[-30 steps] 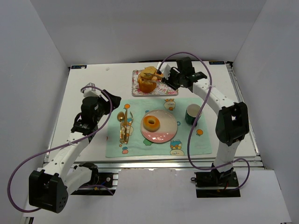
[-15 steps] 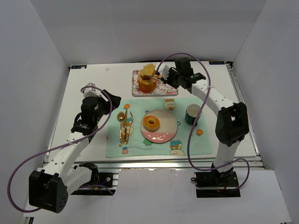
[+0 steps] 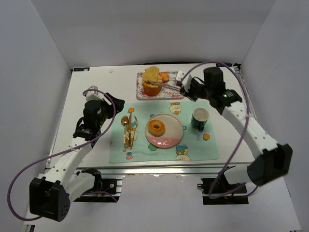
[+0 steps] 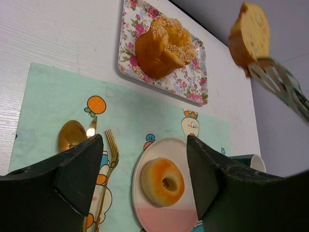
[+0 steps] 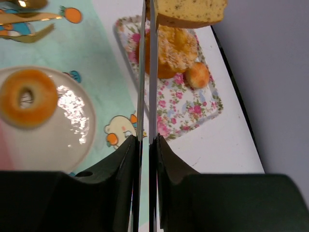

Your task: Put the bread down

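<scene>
My right gripper (image 3: 186, 89) is shut on a pair of metal tongs (image 3: 168, 85). The tongs pinch a slice of bread (image 3: 150, 74) and hold it in the air above the floral tray (image 3: 174, 94). The right wrist view shows the gripper (image 5: 146, 140), the tongs (image 5: 147, 72) and the slice (image 5: 190, 12) at the top edge. The left wrist view shows the slice (image 4: 249, 34) hanging at the upper right. A pink plate (image 3: 170, 140) with a donut (image 3: 156, 127) sits on the placemat. My left gripper (image 3: 112, 107) is open and empty, hovering left of the plate (image 4: 144, 145).
A large bun (image 3: 153, 89) and a small bun (image 3: 165, 76) lie on the tray. A green cup (image 3: 199, 118) stands right of the plate. Gold cutlery (image 3: 128, 130) lies left of the plate on the teal placemat (image 3: 203, 147). White walls enclose the table.
My right arm has drawn back to the right and risen. The tongs have lifted the bread slice off the tray. The left arm has not moved.
</scene>
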Controlling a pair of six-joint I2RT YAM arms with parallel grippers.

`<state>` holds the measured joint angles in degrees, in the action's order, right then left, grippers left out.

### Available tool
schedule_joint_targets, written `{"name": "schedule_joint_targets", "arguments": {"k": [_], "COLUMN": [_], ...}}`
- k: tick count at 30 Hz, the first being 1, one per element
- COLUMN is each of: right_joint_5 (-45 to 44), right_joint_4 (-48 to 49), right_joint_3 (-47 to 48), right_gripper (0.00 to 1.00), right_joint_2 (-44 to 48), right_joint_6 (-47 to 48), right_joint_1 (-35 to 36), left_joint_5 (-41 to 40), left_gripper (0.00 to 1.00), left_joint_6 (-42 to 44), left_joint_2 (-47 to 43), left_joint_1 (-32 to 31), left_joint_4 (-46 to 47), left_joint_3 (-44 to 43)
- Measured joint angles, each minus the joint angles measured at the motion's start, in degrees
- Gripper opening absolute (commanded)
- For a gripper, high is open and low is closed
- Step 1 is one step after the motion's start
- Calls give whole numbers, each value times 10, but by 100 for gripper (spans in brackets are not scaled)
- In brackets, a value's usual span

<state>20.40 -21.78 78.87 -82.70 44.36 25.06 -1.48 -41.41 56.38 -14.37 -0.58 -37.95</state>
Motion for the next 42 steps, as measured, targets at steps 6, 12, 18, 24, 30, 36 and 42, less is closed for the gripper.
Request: {"name": "schedule_joint_targets", "arguments": {"k": [6, 12, 18, 24, 30, 36, 42], "right_joint_5": [79, 104, 88, 68, 68, 70, 80], "right_joint_4": [-63, -108, -115, -111, -106, -107, -107], "right_joint_3": [-154, -266, -324, -367, -381, -381, -381], "right_gripper": [0, 0, 0, 4, 30, 41, 43], "right_joint_2": [168, 274, 311, 315, 315, 318, 336], "right_joint_6": [4, -35, -67, -68, -68, -71, -82], "right_joint_1": [-16, -18, -18, -18, -18, -18, -19], "left_joint_5": [-1, 0, 5, 6, 6, 6, 6], "left_gripper": [79, 79, 79, 79, 79, 79, 79], "left_joint_6": [0, 0, 0, 0, 0, -2, -4], "left_joint_2": [-5, -5, -5, -4, -5, -8, -10], "left_joint_1": [0, 0, 0, 0, 0, 0, 0], "left_joint_4": [-1, -1, -1, -1, -1, -3, -3], "left_joint_3": [0, 0, 0, 0, 0, 0, 0]}}
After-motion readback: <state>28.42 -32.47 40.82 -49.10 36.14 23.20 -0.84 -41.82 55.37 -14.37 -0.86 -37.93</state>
